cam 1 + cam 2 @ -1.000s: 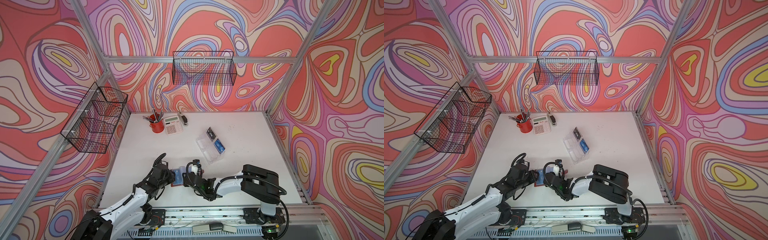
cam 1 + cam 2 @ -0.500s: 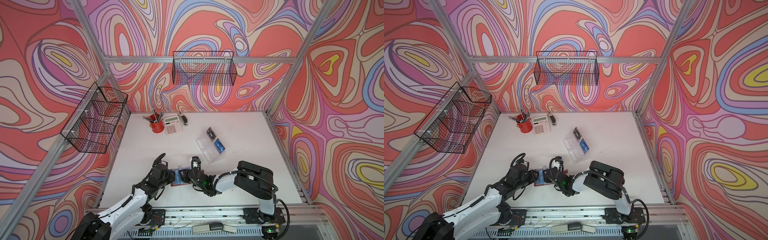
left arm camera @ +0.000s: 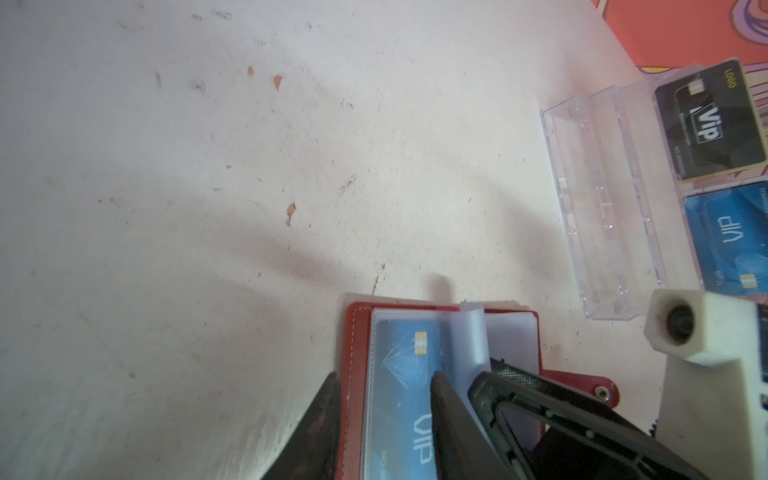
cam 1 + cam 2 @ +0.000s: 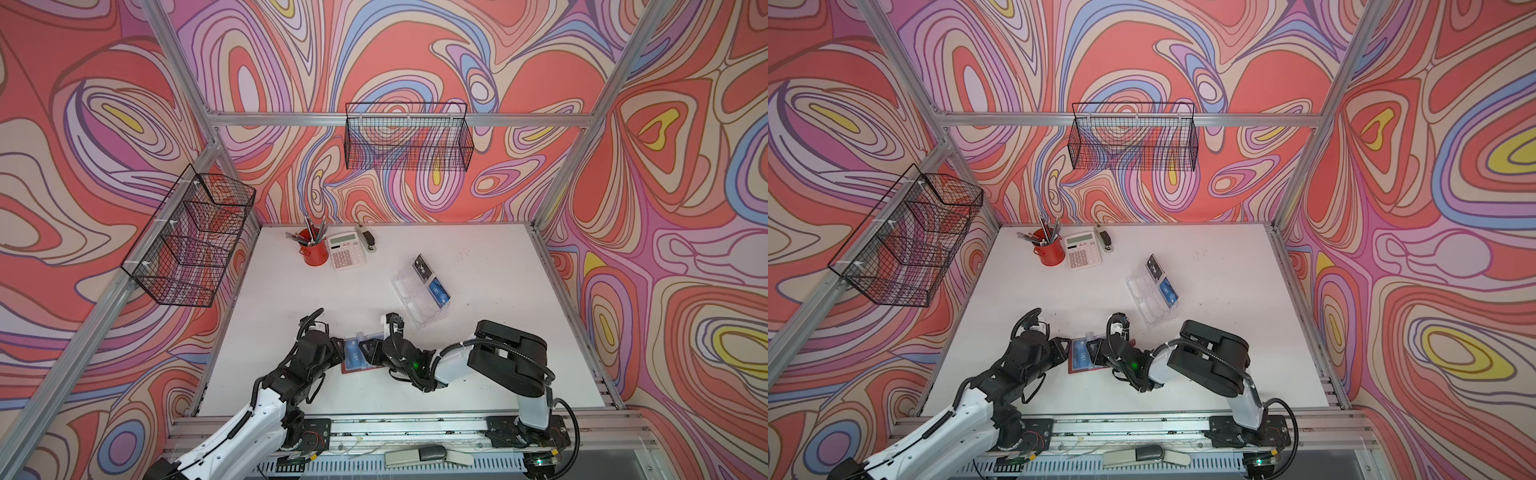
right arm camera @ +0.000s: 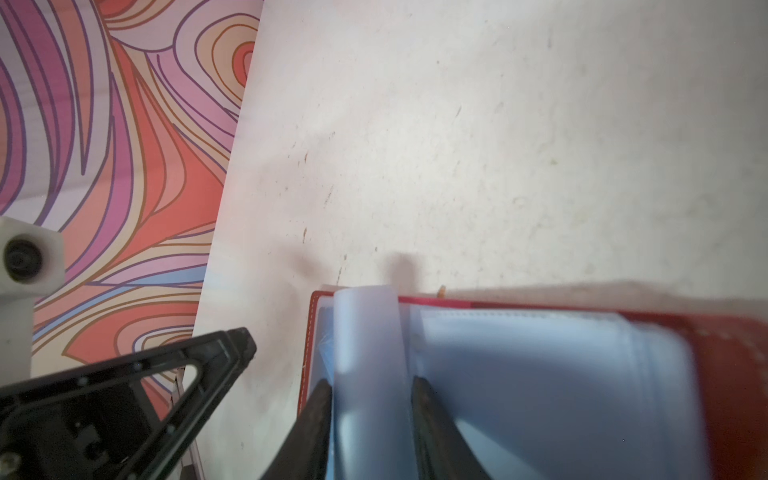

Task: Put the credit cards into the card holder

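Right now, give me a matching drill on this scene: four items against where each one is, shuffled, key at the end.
Items:
1. black card
2. card holder
3. calculator
4. sleeve page

Places:
A. upright between the right gripper's fingers
B. beside the red pen cup
C. standing in the clear stand
D. lying open with a blue card in it

Pairs: 1-C, 2-D, 3-B, 4-A
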